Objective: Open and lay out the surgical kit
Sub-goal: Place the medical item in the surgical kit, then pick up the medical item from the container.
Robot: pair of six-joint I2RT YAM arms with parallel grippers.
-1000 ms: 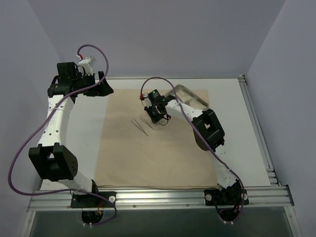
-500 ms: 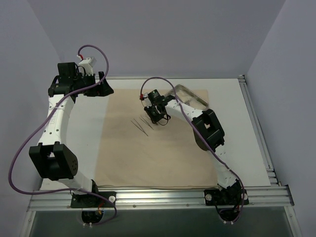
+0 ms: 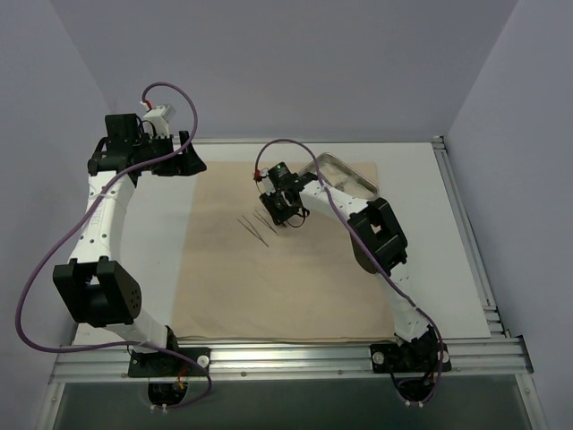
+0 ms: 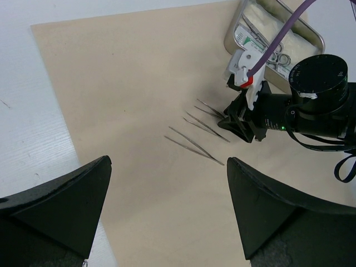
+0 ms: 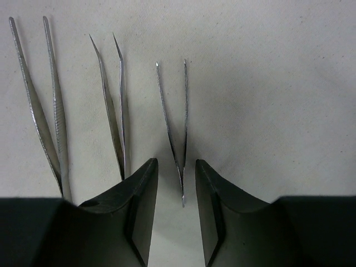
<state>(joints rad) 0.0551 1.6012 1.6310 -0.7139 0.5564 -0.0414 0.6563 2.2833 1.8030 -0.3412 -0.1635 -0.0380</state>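
Note:
The tan cloth wrap [image 3: 269, 278] lies spread flat on the table. Three thin metal tweezers [image 3: 255, 226] lie side by side on it. In the right wrist view they are a left pair [image 5: 47, 111], a middle pair [image 5: 114, 111] and a right pair [image 5: 177, 128]. My right gripper [image 5: 176, 162] is low over the cloth, its jaws a little apart on either side of the right pair's joined end, not touching it. The steel tray [image 4: 229, 39] at the back right holds ring-handled clamps [image 4: 273, 55], gauze [image 4: 278, 22] and a packet [image 4: 245, 36]. My left gripper [image 4: 168, 161] is open and empty, held high at the back left.
The right arm [image 3: 376, 233] reaches across the right half of the cloth. Bare white table [image 3: 430, 242] lies right of the cloth and a strip lies left of it [image 4: 28, 111]. A metal rail [image 3: 286, 358] runs along the near edge.
The right wrist has stayed in place. The tweezers, the tray and the left arm have not moved.

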